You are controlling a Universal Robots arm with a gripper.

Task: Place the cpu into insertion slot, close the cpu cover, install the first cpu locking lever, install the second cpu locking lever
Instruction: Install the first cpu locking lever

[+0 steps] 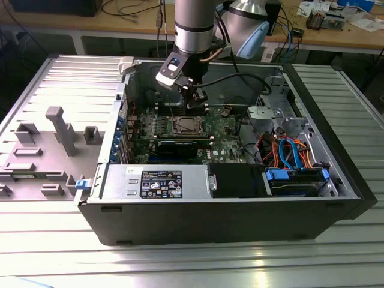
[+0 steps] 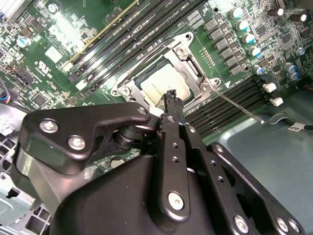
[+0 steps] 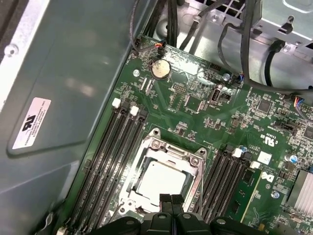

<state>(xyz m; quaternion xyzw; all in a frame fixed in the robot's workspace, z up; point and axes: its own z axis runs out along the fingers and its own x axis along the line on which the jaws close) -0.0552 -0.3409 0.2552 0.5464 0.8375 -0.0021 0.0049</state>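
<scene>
Just above the seated cpu, end effector pinched together, empty; white printed sticker nearby.

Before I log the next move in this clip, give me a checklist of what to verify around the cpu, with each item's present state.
1. cpu seated: ok. It lies flat, showing through the cover's window.
2. cpu cover down: ok. The frame lies flat around the cpu in both wrist views.
3. gripper empty: ok. Its fingertips are together with nothing between them.
4. gripper touching the cover's edge: cannot tell. It is just above or on it.
5. locking lever latched: not ok. It angles away from the cover, over the memory slots.
6. Other lever: cannot tell.
</scene>
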